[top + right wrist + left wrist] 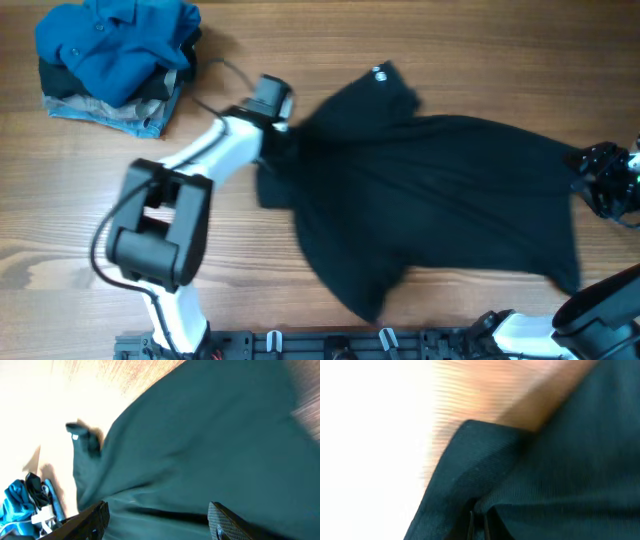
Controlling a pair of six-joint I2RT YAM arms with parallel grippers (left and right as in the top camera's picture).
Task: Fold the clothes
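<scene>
Plainly, the T-shirt (430,190) takes up the middle and right of the table (60,200), lying spread but rumpled. Its sleeve with the white mark (379,71) points to the far edge. Its near corner comes close to the rail at the front of the table, and its right edge runs almost to the border of the overhead view.

We see open wood mostly on the left. It lies below the pile in the far left corner, where a blue shirt (115,45) sits on top of denim (120,120), well apart from the T-shirt. The left arm crosses part of that bare stretch. A strip of bare wood also runs along the far side above the T-shirt, and another lies in front of its right half.

The left claw (278,128) is at the T-shirt's left edge. Its wrist view is filled with black cloth that gathers to a pinch at the bottom middle. The cloth there is sharp while the wood behind it is blurred, so we read this claw as clamped on the T-shirt, though its fingers barely show.

The right claw (605,180) is at the T-shirt's right edge. Its fingers (225,520) stand wide apart with the cloth stretching away between them, and we see nothing held.
</scene>
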